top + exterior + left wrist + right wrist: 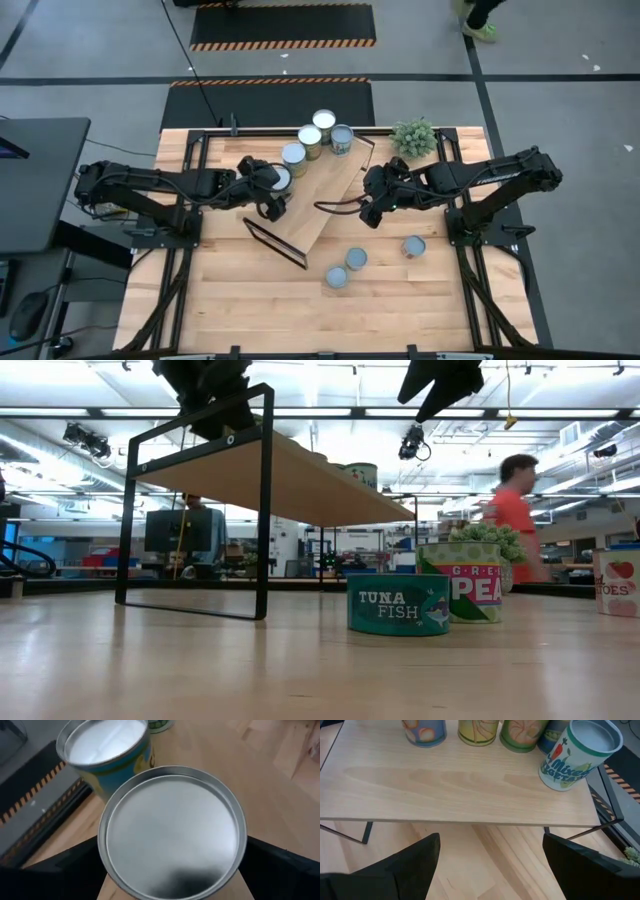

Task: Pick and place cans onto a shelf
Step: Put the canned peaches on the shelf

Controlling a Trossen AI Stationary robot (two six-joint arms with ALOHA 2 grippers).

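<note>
**Left tool spread around a can on the shelf**

Slatted wooden counter (250,300) carries the shelf (325,200), set slantwise between both arms. Left tool (272,195) stands wide, fingers either side of a silver-topped can (172,830) sitting on the shelf, likely just set down. Right tool (372,212) hovers wide and empty off the shelf's long edge. Three cans (350,260) wait on the counter beyond it. Low view reads labels: a tuna tin (398,605).

I read "TUNA FISH" on the teal can (398,605) on the tabletop. At its three o'clock, touching, a pink-banded can (468,582) shows "GRE" and "PEA". A can (577,754) on the shelf (460,790) reads "Mixed".
</note>
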